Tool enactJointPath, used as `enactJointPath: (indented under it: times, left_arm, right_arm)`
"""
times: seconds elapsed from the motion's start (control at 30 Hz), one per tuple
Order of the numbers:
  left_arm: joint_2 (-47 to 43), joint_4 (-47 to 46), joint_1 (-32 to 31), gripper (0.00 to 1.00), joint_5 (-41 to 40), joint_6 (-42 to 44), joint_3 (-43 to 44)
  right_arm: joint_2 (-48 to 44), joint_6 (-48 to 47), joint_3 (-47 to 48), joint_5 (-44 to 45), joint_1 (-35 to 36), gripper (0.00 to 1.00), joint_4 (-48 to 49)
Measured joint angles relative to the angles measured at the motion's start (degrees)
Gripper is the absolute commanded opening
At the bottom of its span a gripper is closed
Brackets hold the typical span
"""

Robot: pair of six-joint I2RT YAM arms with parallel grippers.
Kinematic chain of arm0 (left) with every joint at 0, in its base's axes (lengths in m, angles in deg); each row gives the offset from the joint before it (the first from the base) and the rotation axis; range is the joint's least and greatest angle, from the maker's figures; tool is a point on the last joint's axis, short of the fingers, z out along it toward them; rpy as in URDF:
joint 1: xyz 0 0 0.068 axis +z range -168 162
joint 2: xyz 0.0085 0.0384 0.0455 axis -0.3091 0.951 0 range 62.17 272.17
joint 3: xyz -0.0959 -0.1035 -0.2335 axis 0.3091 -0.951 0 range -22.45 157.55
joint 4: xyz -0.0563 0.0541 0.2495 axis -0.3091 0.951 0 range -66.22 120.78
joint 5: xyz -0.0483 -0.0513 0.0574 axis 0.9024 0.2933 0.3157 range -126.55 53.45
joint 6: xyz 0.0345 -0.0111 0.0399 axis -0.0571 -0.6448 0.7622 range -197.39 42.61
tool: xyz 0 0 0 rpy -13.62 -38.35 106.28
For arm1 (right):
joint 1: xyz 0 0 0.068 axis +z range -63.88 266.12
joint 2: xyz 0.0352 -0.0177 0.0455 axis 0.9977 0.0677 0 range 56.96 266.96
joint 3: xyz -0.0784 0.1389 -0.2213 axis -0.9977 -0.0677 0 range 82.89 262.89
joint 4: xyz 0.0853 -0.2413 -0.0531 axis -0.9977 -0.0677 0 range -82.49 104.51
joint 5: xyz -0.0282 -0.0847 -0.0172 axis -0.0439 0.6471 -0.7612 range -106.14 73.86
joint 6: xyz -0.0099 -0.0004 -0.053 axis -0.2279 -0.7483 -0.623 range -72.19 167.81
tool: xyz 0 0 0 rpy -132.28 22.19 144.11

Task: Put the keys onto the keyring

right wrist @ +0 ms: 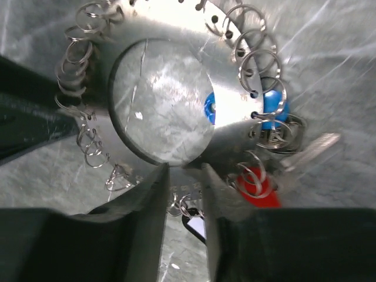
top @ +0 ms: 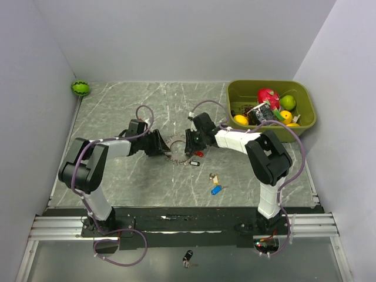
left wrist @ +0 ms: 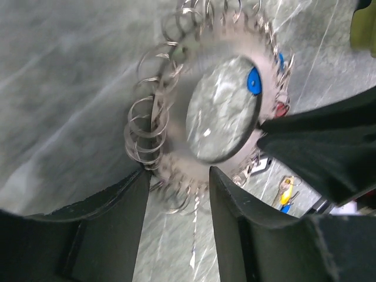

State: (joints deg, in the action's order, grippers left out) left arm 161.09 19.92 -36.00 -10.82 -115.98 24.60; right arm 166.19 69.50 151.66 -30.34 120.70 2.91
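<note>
The keyring (top: 175,150) is a flat grey metal ring edged with many small split rings, lying on the marble table between both arms. A red key (right wrist: 258,189) and a blue key (right wrist: 271,113) hang from split rings on the keyring (right wrist: 235,88). My left gripper (left wrist: 176,176) is open, with the blurred rim of the keyring (left wrist: 176,154) just at its fingertips. My right gripper (right wrist: 185,173) is open over the opposite rim, its fingers (right wrist: 154,194) a narrow gap apart. A tan key (top: 213,176) and another blue key (top: 216,189) lie loose nearer the front.
A black-framed white tag (top: 194,163) lies by the ring. A green bin (top: 305,126) of toy fruit stands at the back right. A watermelon ball (top: 80,88) sits in the back left corner. A small black fob (top: 188,257) lies below the table's front rail.
</note>
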Motion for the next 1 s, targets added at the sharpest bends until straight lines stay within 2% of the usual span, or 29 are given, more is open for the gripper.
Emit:
enactJointPath:
  times: [0.4, 0.63, 0.8, 1.0]
  left_arm:
    - [4.6, 2.9, -0.6, 0.52, -0.1, 2.0, 6.8]
    - [4.5, 4.4, -0.9, 0.57, -2.1, 2.8, 8.0]
    - [0.7, 8.4, -1.1, 0.58, -8.7, 4.8, 8.0]
    - [-10.2, 8.3, -1.2, 0.52, -11.0, 5.0, 2.8]
  right_arm:
    - [-2.3, 3.4, -7.1, -8.1, 0.2, 0.34, 4.9]
    - [-2.9, 4.7, -7.2, -11.6, 0.4, 0.36, 5.2]
    - [-5.0, 4.5, -6.9, -11.8, 0.4, 0.37, 5.1]
    - [-6.0, 3.3, -5.5, -10.8, 0.4, 0.38, 4.7]
